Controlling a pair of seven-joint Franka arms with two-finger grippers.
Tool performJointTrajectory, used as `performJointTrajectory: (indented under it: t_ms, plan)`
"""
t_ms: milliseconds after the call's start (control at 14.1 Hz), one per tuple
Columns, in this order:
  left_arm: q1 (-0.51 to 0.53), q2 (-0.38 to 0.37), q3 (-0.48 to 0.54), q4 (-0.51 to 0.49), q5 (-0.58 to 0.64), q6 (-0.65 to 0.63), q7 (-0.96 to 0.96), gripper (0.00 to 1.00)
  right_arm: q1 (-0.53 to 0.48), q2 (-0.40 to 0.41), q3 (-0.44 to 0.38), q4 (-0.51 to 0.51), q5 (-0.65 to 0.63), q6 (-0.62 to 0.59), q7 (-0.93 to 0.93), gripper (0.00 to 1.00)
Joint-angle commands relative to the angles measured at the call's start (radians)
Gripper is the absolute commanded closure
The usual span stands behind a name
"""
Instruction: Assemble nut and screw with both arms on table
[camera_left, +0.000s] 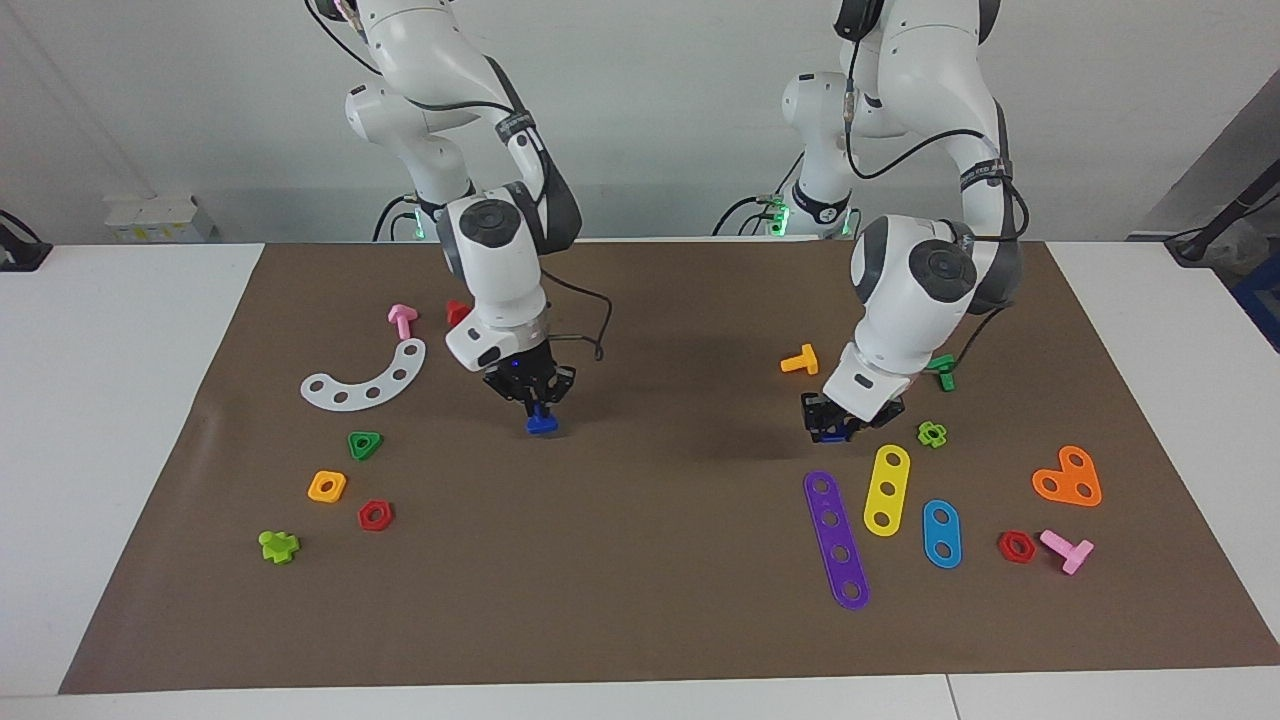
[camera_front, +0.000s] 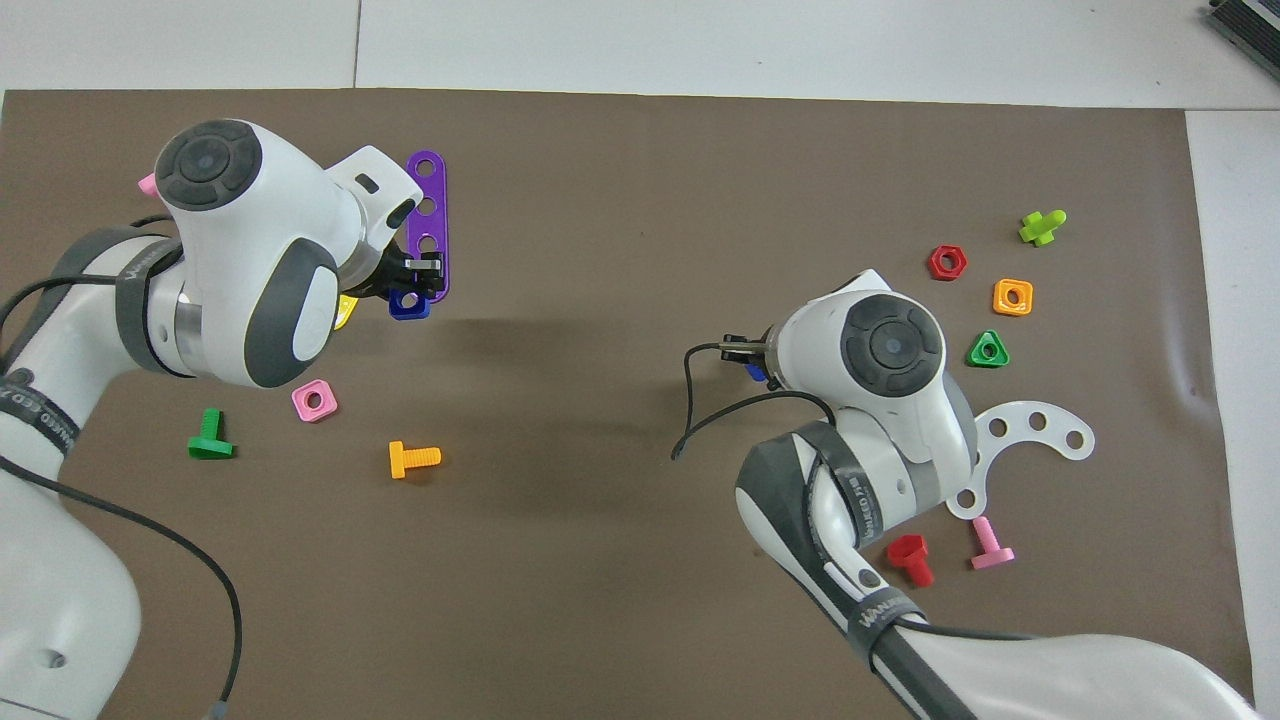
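The blue screw (camera_left: 541, 424) hangs head down over the brown mat of the table (camera_left: 640, 600), with my right gripper (camera_left: 536, 402) shut on its shaft, toward the table's middle. In the overhead view only a blue bit of the screw (camera_front: 757, 372) shows under the right gripper (camera_front: 742, 350). My left gripper (camera_front: 421, 277) is shut on the blue nut (camera_front: 409, 306), raised over the mat beside the purple strip (camera_front: 428, 190). The facing view shows the left gripper (camera_left: 829, 424) low above the mat, its nut mostly hidden.
At the left arm's end lie yellow (camera_left: 886, 489) and blue (camera_left: 941, 533) strips, an orange plate (camera_left: 1068, 477), an orange bolt (camera_left: 799, 361) and a pink nut (camera_front: 314, 400). A white curved strip (camera_left: 365, 378), a green nut (camera_left: 365, 444) and an orange nut (camera_left: 327, 486) lie at the right arm's end.
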Motion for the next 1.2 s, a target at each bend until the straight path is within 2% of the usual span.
performJointTrajectory:
  t_ms: [0, 212, 425, 496, 566, 637, 779, 1133]
  plan:
    - [-0.044, 0.031, 0.015, 0.052, -0.02, -0.015, -0.081, 1.0, 0.077, 0.136, -0.002, 0.157, -0.008, -0.015, 0.132, 1.0]
    - [-0.117, 0.032, 0.018, 0.038, -0.045, 0.04, -0.169, 1.0, 0.124, 0.206, -0.004, 0.277, -0.026, -0.096, 0.186, 1.0]
    - [-0.172, 0.034, 0.018, 0.041, -0.046, 0.07, -0.257, 1.0, 0.151, 0.225, -0.002, 0.285, -0.057, -0.098, 0.232, 1.0]
    - [-0.185, 0.034, 0.016, 0.04, -0.047, 0.08, -0.263, 1.0, 0.154, 0.225, -0.002, 0.28, -0.058, -0.101, 0.232, 0.95]
    - [-0.189, 0.034, 0.016, 0.041, -0.048, 0.093, -0.265, 1.0, 0.154, 0.225, -0.002, 0.279, -0.058, -0.103, 0.232, 0.25]
    - [-0.193, 0.035, 0.015, 0.041, -0.05, 0.105, -0.276, 1.0, 0.154, 0.224, -0.002, 0.279, -0.058, -0.109, 0.234, 0.0]
    - [-0.211, 0.038, 0.016, 0.041, -0.056, 0.134, -0.283, 1.0, 0.146, 0.202, -0.002, 0.271, -0.058, -0.119, 0.231, 0.0]
    - [-0.298, 0.103, 0.016, 0.093, -0.054, 0.154, -0.368, 1.0, 0.068, 0.031, -0.002, 0.213, -0.057, -0.21, 0.18, 0.0]
